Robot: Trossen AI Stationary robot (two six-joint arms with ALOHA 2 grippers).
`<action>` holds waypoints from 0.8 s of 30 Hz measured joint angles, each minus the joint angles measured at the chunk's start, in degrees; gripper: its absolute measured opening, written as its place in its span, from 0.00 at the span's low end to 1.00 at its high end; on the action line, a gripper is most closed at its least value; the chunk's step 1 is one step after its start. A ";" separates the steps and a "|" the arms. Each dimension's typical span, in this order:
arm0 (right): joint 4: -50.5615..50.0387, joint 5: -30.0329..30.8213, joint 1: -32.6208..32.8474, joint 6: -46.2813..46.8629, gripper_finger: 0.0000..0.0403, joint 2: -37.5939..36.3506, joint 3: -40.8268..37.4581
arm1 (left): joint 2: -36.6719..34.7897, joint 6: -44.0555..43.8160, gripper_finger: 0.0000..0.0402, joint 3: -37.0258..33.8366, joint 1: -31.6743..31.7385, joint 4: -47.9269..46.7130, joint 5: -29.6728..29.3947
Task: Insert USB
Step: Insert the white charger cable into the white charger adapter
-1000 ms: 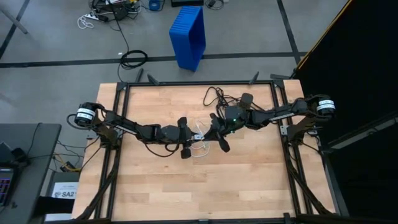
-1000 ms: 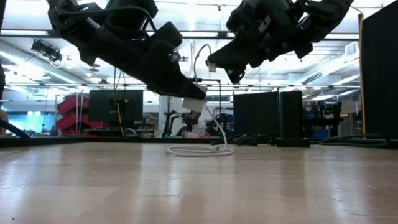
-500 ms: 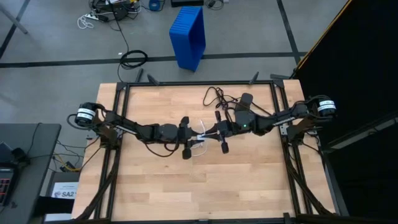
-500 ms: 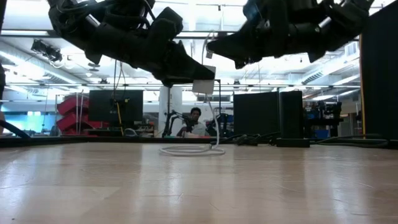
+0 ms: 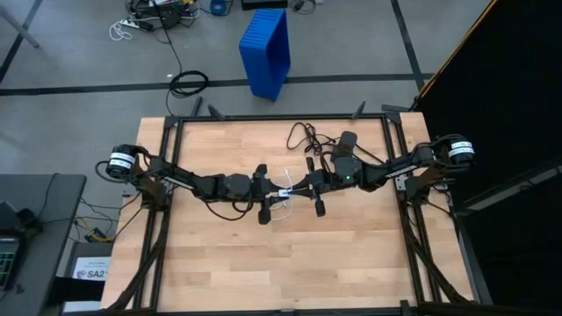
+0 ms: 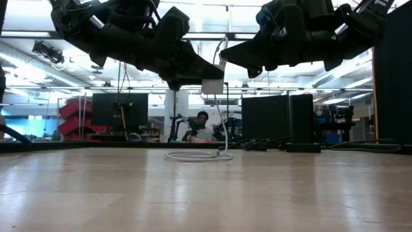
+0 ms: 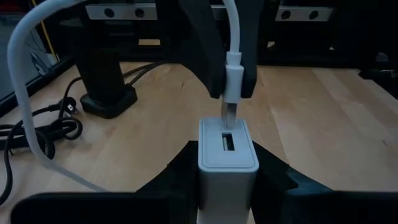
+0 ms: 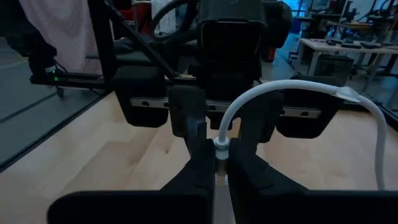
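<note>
Above the middle of the pale wooden-plank table point(image 5: 219, 263), the left gripper point(image 5: 266, 192) clamps a smooth, rounded white charger block point(image 7: 227, 151), its slot facing the other arm. Opposite it, the right gripper point(image 5: 307, 186) pinches the USB point(image 7: 232, 74), fingers closed tight on the glossy white plug, whose metal tip touches the slot's edge. The thin, round cable arcs away, its loop point(image 6: 193, 155) lying on the table below.
</note>
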 joint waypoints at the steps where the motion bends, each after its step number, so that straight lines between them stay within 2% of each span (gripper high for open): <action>1: 0.07 0.00 0.00 0.02 0.00 0.00 0.00 | 0.00 0.00 0.19 0.00 0.00 0.00 0.00; 14: 0.57 1.34 1.09 1.11 0.00 0.04 0.52 | 0.00 0.00 0.19 0.00 0.00 0.14 0.00; 20: -0.01 4.42 2.36 -0.10 0.00 0.50 2.47 | 0.00 0.00 0.19 0.00 0.00 0.01 -0.02; 24: -4.84 6.41 3.48 -0.64 0.00 1.32 4.58 | 0.00 0.00 0.19 0.00 0.00 -0.17 -0.02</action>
